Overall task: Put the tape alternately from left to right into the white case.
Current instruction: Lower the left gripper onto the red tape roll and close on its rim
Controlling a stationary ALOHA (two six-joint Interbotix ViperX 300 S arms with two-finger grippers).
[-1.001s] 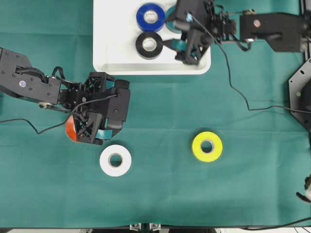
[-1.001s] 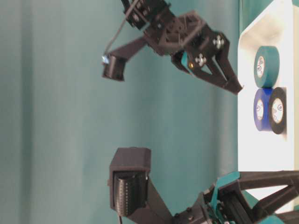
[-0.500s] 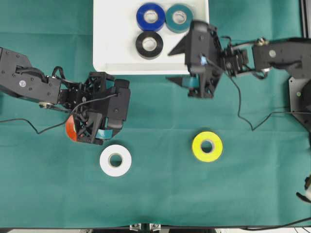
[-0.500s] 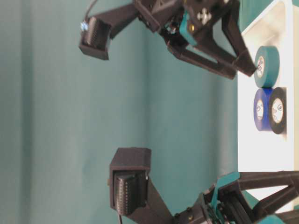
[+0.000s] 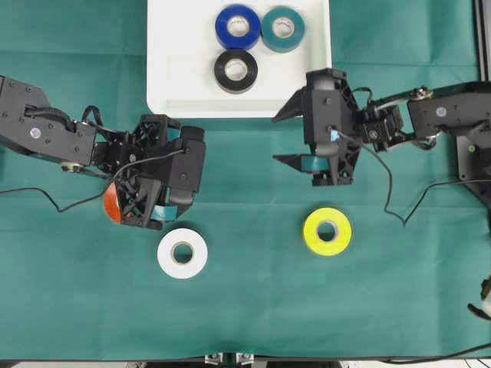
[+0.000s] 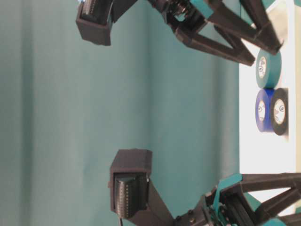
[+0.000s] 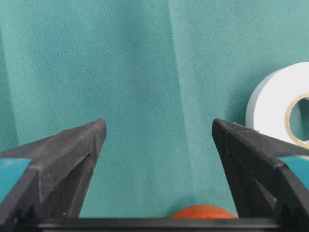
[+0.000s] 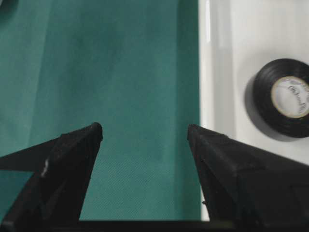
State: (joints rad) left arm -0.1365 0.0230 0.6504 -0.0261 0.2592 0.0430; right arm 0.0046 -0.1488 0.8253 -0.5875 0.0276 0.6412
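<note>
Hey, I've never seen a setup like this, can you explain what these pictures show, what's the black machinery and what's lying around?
These are two robot arms over a green cloth. One picture looks straight down, one looks from table height, and two come from cameras on the arms' wrists. Each arm ends in a two-fingered tool. The left tool is open, with a red tape roll showing at it; whether it grips it I can't tell. The right tool is open and empty. The white case holds blue, teal and black rolls. A white roll and a yellow roll lie on the cloth.

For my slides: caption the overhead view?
Open right claw beside white case holding three tapes; yellow tape waits.
</note>
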